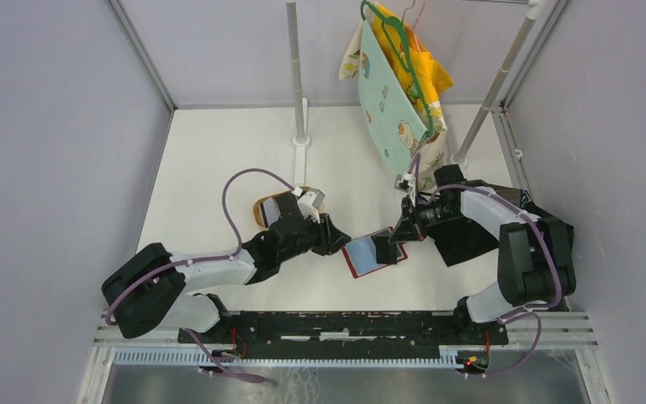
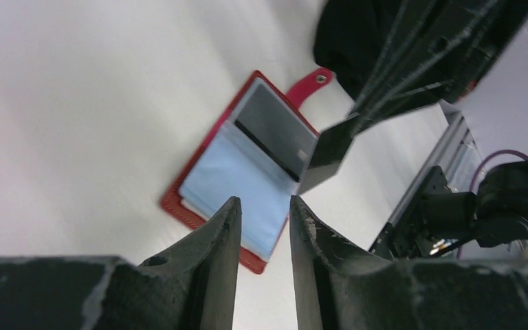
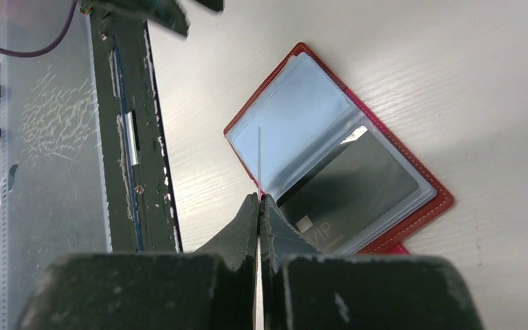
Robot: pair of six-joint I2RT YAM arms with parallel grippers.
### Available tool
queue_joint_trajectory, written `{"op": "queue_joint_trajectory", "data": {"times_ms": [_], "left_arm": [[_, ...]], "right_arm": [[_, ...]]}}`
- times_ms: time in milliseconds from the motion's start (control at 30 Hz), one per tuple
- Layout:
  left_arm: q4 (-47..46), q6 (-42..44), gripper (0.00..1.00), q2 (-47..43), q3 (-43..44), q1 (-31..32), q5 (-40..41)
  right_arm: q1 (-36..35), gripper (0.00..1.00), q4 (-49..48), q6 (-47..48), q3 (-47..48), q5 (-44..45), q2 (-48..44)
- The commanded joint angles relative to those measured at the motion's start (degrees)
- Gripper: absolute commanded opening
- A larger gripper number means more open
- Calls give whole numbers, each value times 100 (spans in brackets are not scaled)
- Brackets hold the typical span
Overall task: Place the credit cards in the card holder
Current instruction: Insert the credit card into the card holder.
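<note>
Now right fingers [image 3: 247, 223] tight on a card [image 2: 326, 152] over the card holder [image 2: 234, 172]; left fingers [image 2: 220, 240] apart, empty.

Card [image 3: 259, 159] in hand [image 3: 259, 201] over card holder [image 3: 295, 124]

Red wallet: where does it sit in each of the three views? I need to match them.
Top external: the wallet lies open just right of and below centre.
Left wrist: wallet at centre, tilted.
Right wrist: wallet right of centre, open.
Shared landmark: the dark card pinched in the right pincer. It is over the wallet's right half from above, at its right edge in the left wrist view, and a thin edge-on line in the right wrist view.
</note>
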State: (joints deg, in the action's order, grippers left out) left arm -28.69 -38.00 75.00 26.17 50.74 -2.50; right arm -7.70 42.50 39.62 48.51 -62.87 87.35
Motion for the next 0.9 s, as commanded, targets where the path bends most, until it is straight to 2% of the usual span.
{"op": "queue_joint_trajectory", "data": {"times_ms": [0, 333, 600, 867], "left_arm": [[-904, -316, 37, 412, 272, 389, -99], [-785, -287, 29, 1484, 612, 680, 221], [81, -272, 24, 1558, 765, 792, 771], [646, -277, 21, 1665, 950, 906, 1111]], "right_arm": [[33, 0, -701, -685, 200, 61, 30], [42, 0, -605, -752, 430, 223, 477], [47, 0, -651, -941, 457, 340, 759], [50, 0, -1047, -1714, 472, 760, 986]]}}
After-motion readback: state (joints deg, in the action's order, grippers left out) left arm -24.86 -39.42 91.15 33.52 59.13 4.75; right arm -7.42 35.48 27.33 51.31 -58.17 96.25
